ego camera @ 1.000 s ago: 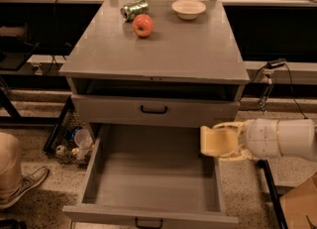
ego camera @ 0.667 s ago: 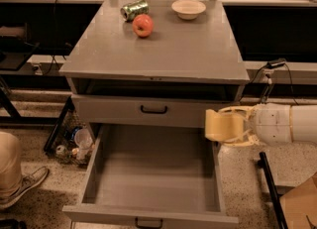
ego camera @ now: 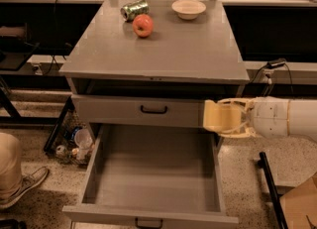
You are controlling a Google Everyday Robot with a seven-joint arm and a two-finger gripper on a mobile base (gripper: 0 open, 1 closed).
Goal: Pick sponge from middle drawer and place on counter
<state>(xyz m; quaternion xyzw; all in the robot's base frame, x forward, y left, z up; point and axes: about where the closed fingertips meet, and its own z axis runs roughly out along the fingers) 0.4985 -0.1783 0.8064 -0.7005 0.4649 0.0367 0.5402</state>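
My gripper (ego camera: 224,118) comes in from the right on a white arm and is shut on the pale-yellow sponge (ego camera: 217,116). It holds the sponge in the air at the right front corner of the cabinet, level with the upper drawer front and below the counter's edge. The middle drawer (ego camera: 154,173) is pulled wide open below it and its grey inside holds nothing I can see. The counter (ego camera: 163,49) is the flat grey top above and to the left of the gripper.
On the counter's far side lie a red apple (ego camera: 142,25), a green can on its side (ego camera: 134,10) and a cream bowl (ego camera: 188,9). A shut drawer front with a black handle (ego camera: 153,109) sits above the open drawer. A person's shoe (ego camera: 25,186) is at lower left.
My gripper has risen with the sponge, from beside the open drawer's right wall up to the level of the upper drawer front.
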